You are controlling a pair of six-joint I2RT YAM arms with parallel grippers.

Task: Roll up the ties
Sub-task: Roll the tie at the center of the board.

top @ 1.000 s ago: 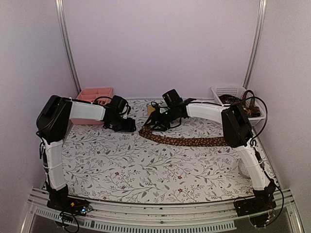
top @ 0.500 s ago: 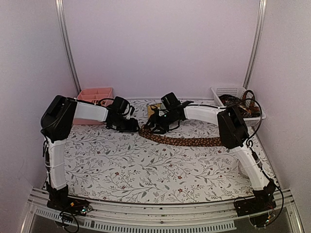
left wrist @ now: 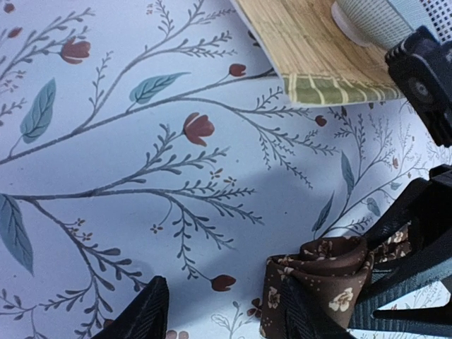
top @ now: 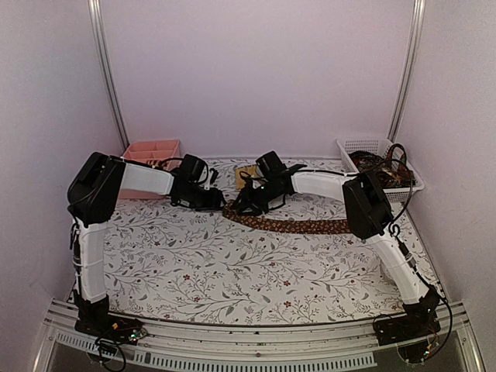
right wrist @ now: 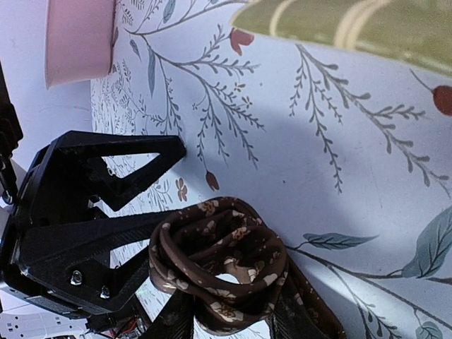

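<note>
Tie (top: 294,225) end: coiling into a loose roll, rolling barely begun.
Right claw (right wrist: 226,323): pinching the roll.
Left claw (left wrist: 224,312): spread, closing in beside it.

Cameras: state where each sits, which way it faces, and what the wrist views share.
Top external: high behind the robot, looking down the table; both arms and the tie show.
Left wrist: on the left arm, looking down at the table; left claw tips at bottom.
Right wrist: low, facing the left claw; right claw flanks the tie's rolled end.
Wrist views share the roll and mat.
</note>
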